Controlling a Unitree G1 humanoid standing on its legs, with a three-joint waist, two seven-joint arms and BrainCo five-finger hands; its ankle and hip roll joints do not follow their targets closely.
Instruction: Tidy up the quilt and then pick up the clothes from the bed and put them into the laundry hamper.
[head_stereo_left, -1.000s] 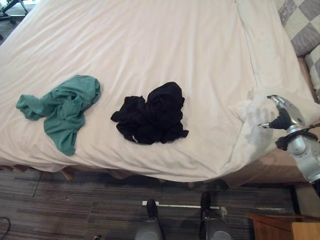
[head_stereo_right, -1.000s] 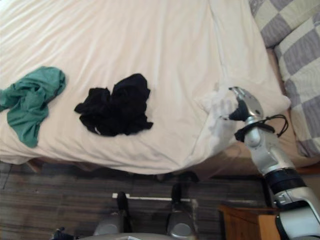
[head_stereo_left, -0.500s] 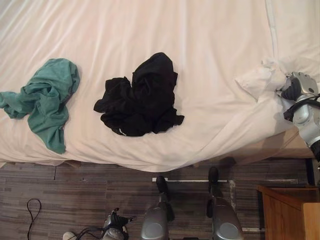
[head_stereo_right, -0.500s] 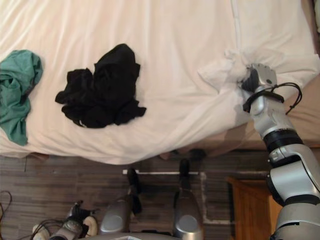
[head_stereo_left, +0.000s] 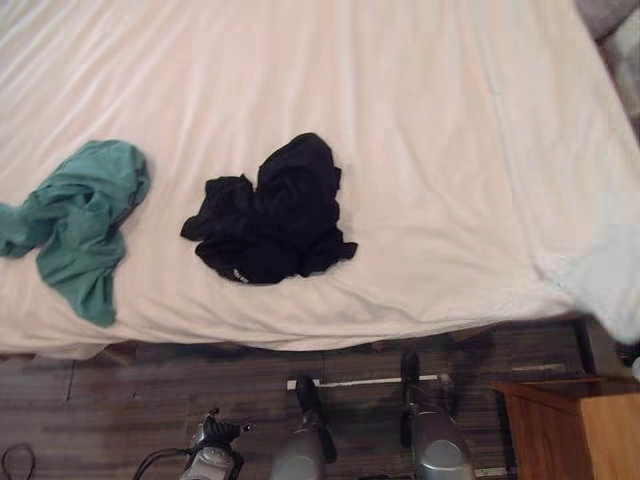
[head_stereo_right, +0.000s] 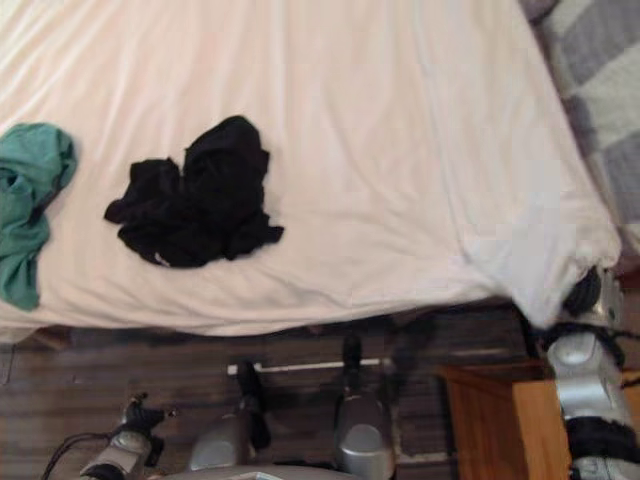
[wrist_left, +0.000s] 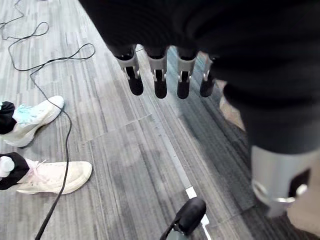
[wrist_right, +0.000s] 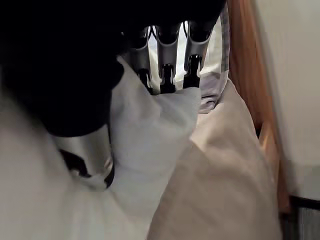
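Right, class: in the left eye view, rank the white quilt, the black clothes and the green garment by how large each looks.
Largest to smallest:
1. white quilt, covering most of the bed
2. black clothes
3. green garment, though it runs past the picture's edge, so its place against the black pile is unsure

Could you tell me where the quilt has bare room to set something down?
The quilt is bare right of the black clothes up to its pulled corner at the right hand, and above both piles. It is crowded near the front edge around the green garment.
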